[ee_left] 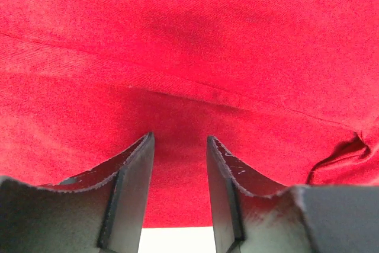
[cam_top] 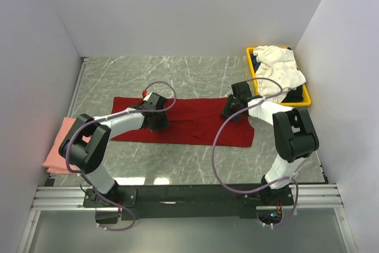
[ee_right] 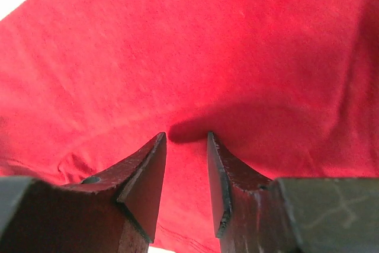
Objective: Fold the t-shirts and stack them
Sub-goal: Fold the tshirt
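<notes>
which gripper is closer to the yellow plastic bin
Right. The right gripper is over the dark red cloth t-shirt at the end beside the yellow plastic bin; the left gripper is toward the shirt's opposite end.

Red shirt (ee_left: 189, 57) cut off by both wrist views' edges, bin (cam_top: 251, 69) mostly hidden under white shirt (cam_top: 281, 69), dark contents (cam_top: 291, 96) unidentifiable

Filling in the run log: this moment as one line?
phase: folding red shirt | left gripper: open, at shirt | right gripper: open, at shirt | pink shirt: folded, far left | white shirt: on bin
</notes>
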Controlling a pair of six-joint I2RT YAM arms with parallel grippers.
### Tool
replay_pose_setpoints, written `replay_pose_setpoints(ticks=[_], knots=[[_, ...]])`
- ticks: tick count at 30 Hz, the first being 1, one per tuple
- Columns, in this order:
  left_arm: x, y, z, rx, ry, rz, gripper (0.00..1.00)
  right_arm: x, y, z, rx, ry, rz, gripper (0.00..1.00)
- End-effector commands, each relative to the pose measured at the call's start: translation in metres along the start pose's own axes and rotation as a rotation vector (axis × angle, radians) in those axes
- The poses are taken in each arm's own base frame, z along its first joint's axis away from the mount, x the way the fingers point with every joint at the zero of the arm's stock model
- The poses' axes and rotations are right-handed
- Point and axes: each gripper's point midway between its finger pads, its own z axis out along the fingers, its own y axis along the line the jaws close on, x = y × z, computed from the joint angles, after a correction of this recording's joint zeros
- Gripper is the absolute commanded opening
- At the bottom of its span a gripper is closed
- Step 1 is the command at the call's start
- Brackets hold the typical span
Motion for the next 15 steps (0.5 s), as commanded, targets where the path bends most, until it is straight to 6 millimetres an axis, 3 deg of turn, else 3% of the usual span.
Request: replay_pose_setpoints(ticks=[1, 7, 15], knots=[[-0.002, 0.001, -0.002, 0.004, -0.022, -0.014, 0.46, -0.001, 0.006, 0.012, 0.033, 0.026, -0.021, 0.41], [0.007, -0.002, -0.004, 0.031, -0.006, -0.046, 0.43, -0.011, 0.02, 0.025, 0.043, 0.05, -0.047, 0.41], [0.045, -0.026, -0.015, 0.047, 0.02, -0.077, 0.45, -0.036, 0.042, 0.044, 0.049, 0.081, -0.08, 0.4]])
